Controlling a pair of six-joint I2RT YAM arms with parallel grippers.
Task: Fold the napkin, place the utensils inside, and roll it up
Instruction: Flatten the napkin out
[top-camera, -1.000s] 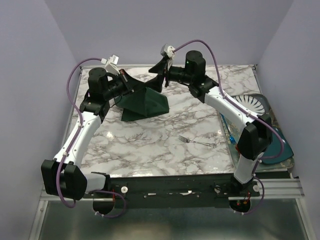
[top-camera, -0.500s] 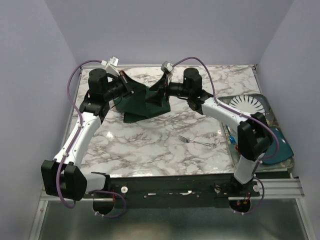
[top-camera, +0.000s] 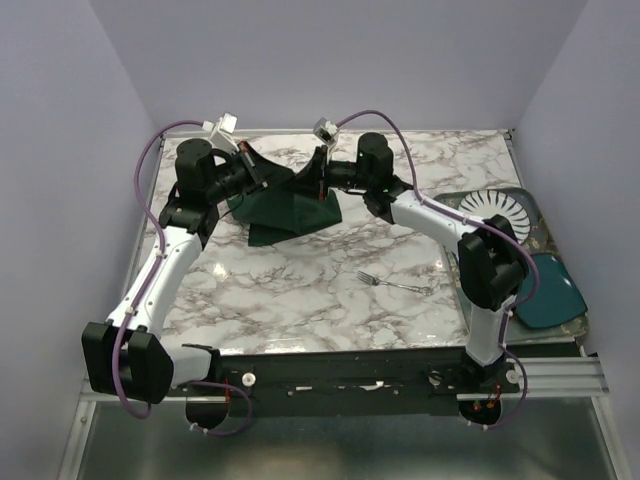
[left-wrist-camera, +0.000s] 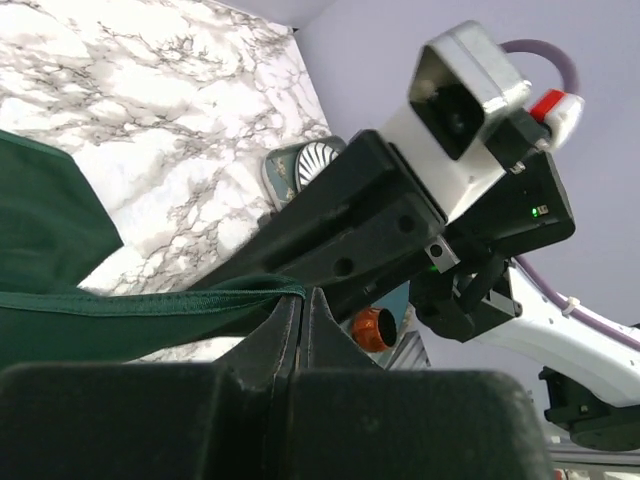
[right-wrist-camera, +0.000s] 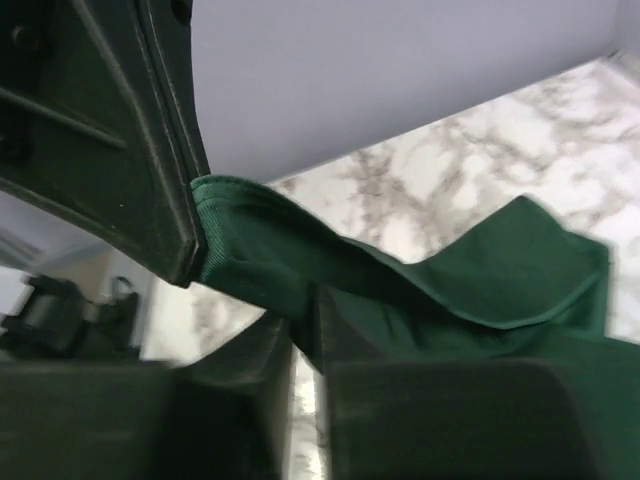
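The dark green napkin (top-camera: 290, 208) is lifted off the marble table (top-camera: 300, 290) at the far middle, with its lower part draped on the surface. My left gripper (top-camera: 266, 179) is shut on one raised corner; the left wrist view shows the hem (left-wrist-camera: 150, 300) pinched at the jaw tips (left-wrist-camera: 302, 296). My right gripper (top-camera: 310, 186) meets it from the right, its jaws drawn together on a fold of the napkin (right-wrist-camera: 480, 285) at the tips (right-wrist-camera: 305, 322), right beside the left fingers (right-wrist-camera: 130, 130). The silver fork (top-camera: 395, 285) lies alone on the table at the right.
A tray (top-camera: 537, 222) at the table's right edge holds a white ribbed plate (top-camera: 493, 208) and a teal oval dish (top-camera: 548, 290). An orange cup (left-wrist-camera: 375, 328) shows in the left wrist view. Lilac walls close in the back and sides.
My right arm has come down to the raised napkin corner and its jaws have closed from wide open onto the cloth. The left gripper has kept its hold in place.
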